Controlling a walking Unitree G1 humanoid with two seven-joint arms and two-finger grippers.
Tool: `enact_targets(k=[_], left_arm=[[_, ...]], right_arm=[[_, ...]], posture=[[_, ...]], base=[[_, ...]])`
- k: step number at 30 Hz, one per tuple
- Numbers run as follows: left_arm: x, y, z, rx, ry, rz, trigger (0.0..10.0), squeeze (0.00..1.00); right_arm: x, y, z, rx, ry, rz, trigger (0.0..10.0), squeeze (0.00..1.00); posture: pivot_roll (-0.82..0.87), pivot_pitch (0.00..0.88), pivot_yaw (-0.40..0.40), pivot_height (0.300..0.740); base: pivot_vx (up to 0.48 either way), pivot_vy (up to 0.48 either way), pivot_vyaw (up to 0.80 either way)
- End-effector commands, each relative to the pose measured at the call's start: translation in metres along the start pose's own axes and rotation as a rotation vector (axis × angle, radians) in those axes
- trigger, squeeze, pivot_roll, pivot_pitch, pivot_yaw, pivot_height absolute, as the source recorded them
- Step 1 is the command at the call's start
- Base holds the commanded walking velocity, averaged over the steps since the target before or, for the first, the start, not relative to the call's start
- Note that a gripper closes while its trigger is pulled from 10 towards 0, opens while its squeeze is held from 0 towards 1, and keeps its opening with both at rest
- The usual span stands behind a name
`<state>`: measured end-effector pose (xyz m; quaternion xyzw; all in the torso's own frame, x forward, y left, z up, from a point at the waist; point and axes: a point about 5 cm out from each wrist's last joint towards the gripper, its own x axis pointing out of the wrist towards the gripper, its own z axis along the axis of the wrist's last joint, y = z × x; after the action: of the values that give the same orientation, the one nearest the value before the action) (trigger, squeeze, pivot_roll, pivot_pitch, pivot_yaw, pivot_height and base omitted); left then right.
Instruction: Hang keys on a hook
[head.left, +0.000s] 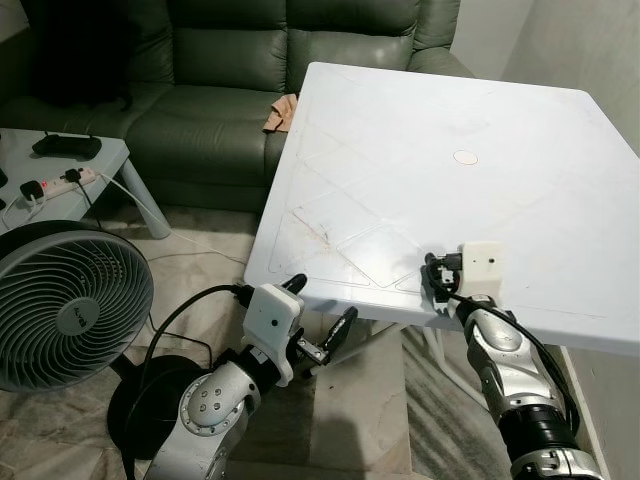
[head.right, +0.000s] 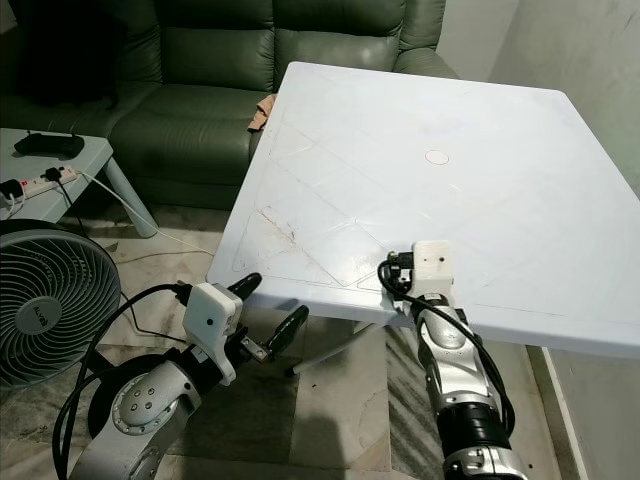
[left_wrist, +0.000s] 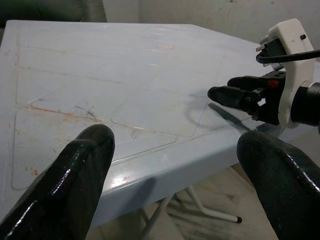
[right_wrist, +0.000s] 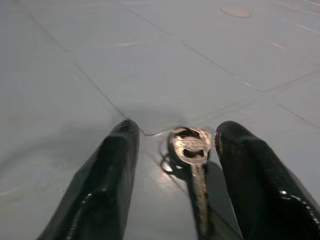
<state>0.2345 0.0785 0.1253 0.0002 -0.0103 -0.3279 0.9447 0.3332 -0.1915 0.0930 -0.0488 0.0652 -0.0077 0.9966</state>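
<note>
The keys, a silver metal key on a small ring, lie flat on the large white plastic folding table, near its front edge, not yet lifted, so I judge the task barely begun: pickup, carry and hanging all remain, and no hook can be made out. The table top is otherwise almost bare, giving open room around the key, though the edge is close behind it. The right gripper sits low over the key, its black fingers spread either side. The left gripper hovers below the table's front corner, fingers apart, holding nothing.
</note>
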Motion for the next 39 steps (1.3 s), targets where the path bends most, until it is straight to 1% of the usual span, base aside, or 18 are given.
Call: enact_targets(k=[1, 6, 7, 8, 10, 12, 13, 14, 15, 16, 17, 18, 24, 25, 27, 34, 38, 39], left_arm=[[-0.001, -0.001, 0.004, 0.009, -0.01, 0.001, 10.0, 0.0], [-0.001, -0.001, 0.005, 0.01, -0.009, 0.002, 10.0, 0.0], [-0.001, -0.001, 0.004, 0.01, -0.008, 0.003, 10.0, 0.0], [-0.001, -0.001, 0.004, 0.01, -0.008, 0.003, 10.0, 0.0], [-0.001, -0.001, 0.004, 0.011, -0.008, 0.004, 10.0, 0.0], [-0.001, -0.001, 0.004, 0.011, -0.008, 0.004, 10.0, 0.0], [-0.001, -0.001, 0.004, 0.011, -0.007, 0.004, 10.0, 0.0], [-0.001, -0.001, 0.004, 0.011, -0.007, 0.004, 10.0, 0.0], [-0.001, -0.001, 0.004, 0.01, -0.007, 0.006, 10.0, 0.0], [-0.001, -0.001, 0.004, 0.01, -0.007, 0.006, 10.0, 0.0], [-0.001, -0.001, 0.004, 0.01, -0.007, 0.007, 10.0, 0.0], [-0.001, -0.001, 0.004, 0.01, -0.007, 0.007, 10.0, 0.0], [0.0, -0.001, 0.004, 0.011, -0.006, 0.01, 10.0, 0.0], [0.0, -0.001, 0.004, 0.011, -0.006, 0.01, 10.0, 0.0], [0.0, -0.001, 0.004, 0.011, -0.006, 0.011, 10.0, 0.0], [0.0, -0.001, 0.003, 0.012, -0.005, 0.012, 10.0, 0.0], [0.001, -0.001, 0.003, 0.015, -0.006, 0.013, 10.0, 0.0], [0.001, -0.001, 0.003, 0.016, -0.006, 0.014, 10.0, 0.0]], right_arm=[[0.001, -0.006, 0.0, -0.008, 0.001, -0.026, 0.0, 0.0], [0.001, -0.01, 0.0, -0.026, 0.015, -0.039, 0.0, 0.0], [0.001, -0.01, -0.001, -0.029, 0.019, -0.043, 0.4, 0.0], [0.002, -0.011, -0.001, -0.028, 0.021, -0.045, 0.4, 0.0], [0.002, -0.012, -0.001, -0.035, 0.027, -0.051, 2.0, 0.0], [0.002, -0.013, -0.001, -0.039, 0.03, -0.056, 2.2, 0.0], [0.003, -0.013, -0.001, -0.041, 0.031, -0.059, 2.6, 0.0], [0.003, -0.013, -0.001, -0.041, 0.031, -0.059, 2.6, 0.0], [0.003, -0.014, -0.001, -0.046, 0.031, -0.064, 2.0, 0.0], [0.003, -0.014, -0.001, -0.047, 0.031, -0.065, 2.0, 0.0], [0.003, -0.014, -0.001, -0.049, 0.031, -0.066, 1.6, 0.0], [0.003, -0.014, -0.001, -0.051, 0.031, -0.067, 1.6, 0.0], [0.003, -0.014, -0.002, -0.056, 0.041, -0.073, 0.9, 0.0], [0.004, -0.015, -0.001, -0.057, 0.04, -0.074, 0.1, 0.0], [0.004, -0.015, -0.001, -0.058, 0.04, -0.077, 0.0, 0.0], [0.004, -0.016, 0.0, -0.056, 0.032, -0.081, 0.0, 0.0], [0.003, -0.017, 0.004, -0.041, -0.003, -0.073, 0.0, 0.0], [0.002, -0.017, 0.009, -0.035, -0.06, -0.048, 1.6, 0.0]], posture=[[0.01, 0.135, -0.031, 0.74], [0.01, 0.138, -0.03, 0.74], [0.01, 0.138, -0.03, 0.74], [0.01, 0.138, -0.03, 0.74], [0.0, 0.142, -0.032, 0.74], [0.0, 0.143, -0.032, 0.74], [0.0, 0.143, -0.032, 0.74], [0.0, 0.143, -0.032, 0.74], [0.0, 0.143, -0.033, 0.74], [0.0, 0.143, -0.033, 0.74], [0.0, 0.143, -0.033, 0.74], [0.0, 0.143, -0.033, 0.74], [0.0, 0.142, -0.032, 0.74], [0.0, 0.142, -0.032, 0.74], [0.0, 0.142, -0.032, 0.74], [0.0, 0.143, -0.03, 0.74], [0.0, 0.141, -0.031, 0.74], [0.0, 0.141, -0.031, 0.74]], base=[[0.0, 0.0, 0.0], [0.0, 0.0, 0.0], [0.0, 0.0, 0.0], [0.0, 0.0, 0.0], [0.0, 0.0, 0.0], [0.0, 0.0, 0.0], [0.0, 0.0, 0.0], [0.0, 0.0, 0.0], [0.0, 0.0, 0.0], [0.0, 0.0, 0.0], [0.0, 0.0, 0.0], [0.0, 0.0, 0.0], [0.0, 0.0, 0.0], [0.0, 0.0, 0.0], [0.0, 0.0, 0.0], [0.0, 0.0, 0.0], [0.0, 0.0, 0.0], [0.0, 0.0, 0.0]])
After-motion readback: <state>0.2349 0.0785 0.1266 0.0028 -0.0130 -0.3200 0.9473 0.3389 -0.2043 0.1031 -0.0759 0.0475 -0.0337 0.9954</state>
